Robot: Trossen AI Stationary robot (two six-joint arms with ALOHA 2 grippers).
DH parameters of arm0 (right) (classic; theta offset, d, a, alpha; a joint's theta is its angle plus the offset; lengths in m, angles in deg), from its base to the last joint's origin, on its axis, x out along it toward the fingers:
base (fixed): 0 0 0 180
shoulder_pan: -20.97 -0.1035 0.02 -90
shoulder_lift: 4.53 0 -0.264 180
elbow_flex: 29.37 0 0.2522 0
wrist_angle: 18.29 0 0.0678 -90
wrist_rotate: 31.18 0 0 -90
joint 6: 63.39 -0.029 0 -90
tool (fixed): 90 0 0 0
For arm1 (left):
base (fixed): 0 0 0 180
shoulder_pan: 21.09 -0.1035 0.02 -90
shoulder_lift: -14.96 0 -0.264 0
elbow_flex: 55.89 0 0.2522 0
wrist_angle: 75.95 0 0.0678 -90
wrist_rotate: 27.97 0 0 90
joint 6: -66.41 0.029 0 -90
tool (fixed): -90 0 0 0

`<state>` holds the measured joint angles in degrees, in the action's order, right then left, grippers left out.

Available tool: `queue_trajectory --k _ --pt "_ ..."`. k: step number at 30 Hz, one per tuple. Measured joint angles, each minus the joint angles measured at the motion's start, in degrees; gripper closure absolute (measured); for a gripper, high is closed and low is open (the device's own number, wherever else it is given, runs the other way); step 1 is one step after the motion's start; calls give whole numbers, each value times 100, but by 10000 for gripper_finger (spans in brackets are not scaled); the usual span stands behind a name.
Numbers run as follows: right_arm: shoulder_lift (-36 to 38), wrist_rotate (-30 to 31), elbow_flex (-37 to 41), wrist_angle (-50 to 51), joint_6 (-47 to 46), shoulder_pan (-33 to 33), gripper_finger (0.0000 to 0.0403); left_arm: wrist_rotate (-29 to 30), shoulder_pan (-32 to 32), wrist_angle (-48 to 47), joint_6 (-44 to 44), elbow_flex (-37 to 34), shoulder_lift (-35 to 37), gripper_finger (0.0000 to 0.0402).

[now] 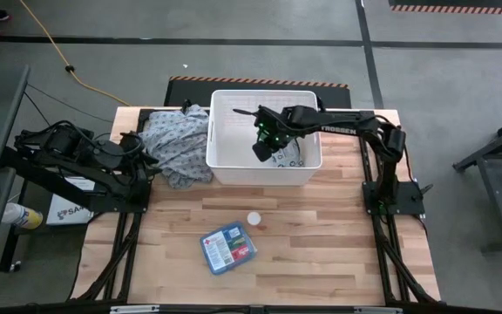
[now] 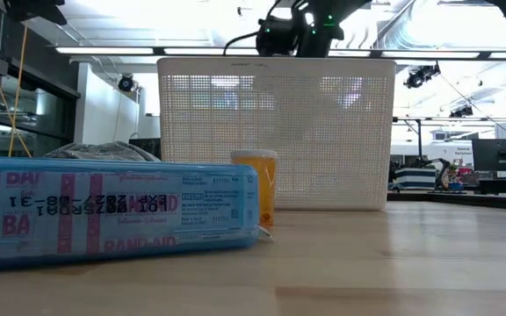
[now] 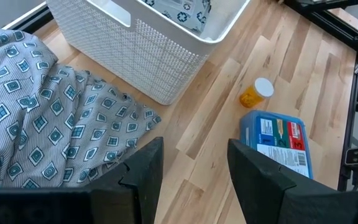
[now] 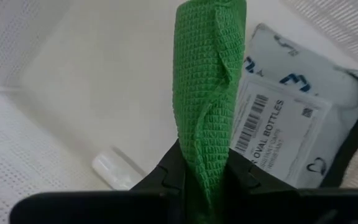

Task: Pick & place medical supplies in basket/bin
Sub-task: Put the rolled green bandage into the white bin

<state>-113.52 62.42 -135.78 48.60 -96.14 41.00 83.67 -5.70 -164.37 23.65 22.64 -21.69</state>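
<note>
The white slatted basket [image 1: 225,161] stands at the table's far middle. My right gripper [image 1: 264,141] hangs over its inside, shut on a green woven bandage roll [image 4: 207,81]. Beneath it on the basket floor lie a grey-white printed packet [image 4: 297,124] and a small white item [image 4: 114,171]. The blue first-aid box [image 1: 228,246] lies flat near the table's near edge. An orange pill bottle with a white cap [image 1: 254,219] stands just beyond it. My left gripper [image 3: 191,168] is open at the table's left, above the patterned cloth. My right gripper pinches the green bandage roll between its two fingers at one end [image 4: 204,168], coming from above over the basket. The rest of the roll sticks out past the fingertips. It is lifted clear of the basket floor and of the packet below.
A grey-blue patterned cloth heap [image 1: 177,144] lies against the basket's left wall. Bare wood stretches between the basket and the blue box, and to the right of both. In the low view the box [image 2: 112,215] and bottle [image 2: 255,184] stand in front of the basket [image 2: 341,132].
</note>
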Motion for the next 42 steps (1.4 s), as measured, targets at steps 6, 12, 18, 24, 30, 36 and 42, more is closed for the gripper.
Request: queue_trajectory --k 6,12,18,24,30,36,42 --pt "0 -103 318 -215 -53 -2 359 59 -1 -1 -24 1 0 190" --pt "0 -110 592 -259 -153 -2 347 119 -1 1 -104 2 0 190" --pt "0 -164 660 -350 -145 -2 356 128 1 1 -104 0 0 190" --pt "0 -229 658 -493 -133 -2 340 135 1 1 -125 0 0 190" --pt "0 -414 658 -495 -81 0 333 141 0 1 -121 1 0 190" --pt "0 -447 658 -511 -10 0 326 141 0 1 -114 0 1 190" --pt "0 -447 656 -669 24 0 297 138 1 1 -104 0 0 190"
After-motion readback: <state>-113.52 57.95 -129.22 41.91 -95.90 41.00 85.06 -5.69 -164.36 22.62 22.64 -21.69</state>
